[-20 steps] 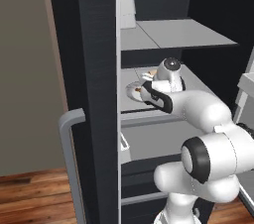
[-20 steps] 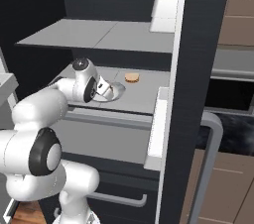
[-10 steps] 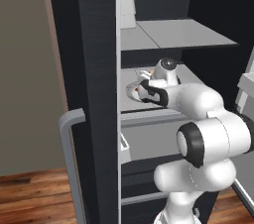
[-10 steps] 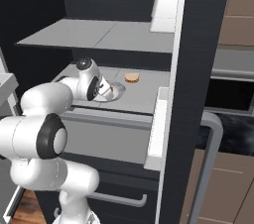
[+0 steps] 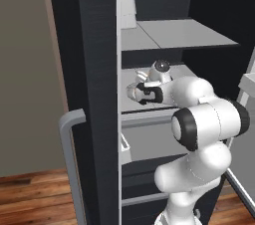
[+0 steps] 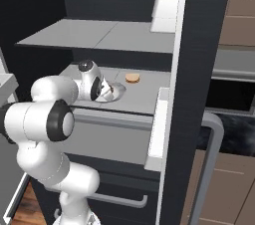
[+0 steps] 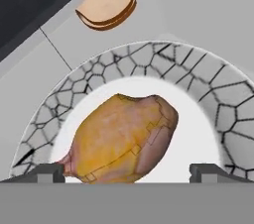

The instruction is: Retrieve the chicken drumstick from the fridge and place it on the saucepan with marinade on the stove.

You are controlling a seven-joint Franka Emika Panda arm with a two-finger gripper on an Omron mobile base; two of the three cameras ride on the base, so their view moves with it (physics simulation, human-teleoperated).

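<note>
The fridge (image 6: 199, 69) stands open, the arm reaching onto its middle shelf (image 6: 144, 97). There a white plate (image 7: 213, 99) with a cracked-grey rim carries the chicken drumstick (image 7: 121, 139); a tan bun (image 7: 106, 2) lies beyond at 12 o'clock. The end effector (image 7: 127, 171) hovers spread wide, empty, with the drumstick directly ahead between the fingertips, its long axis running from 8 to 2 o'clock.

- You were in a home kitchen: a tall black fridge (image 5: 97, 69) stood open.
- Grey shelves (image 6: 94, 35) carried food on a plate (image 7: 218, 119).
- Wood flooring (image 5: 35, 204) ran below.
</note>
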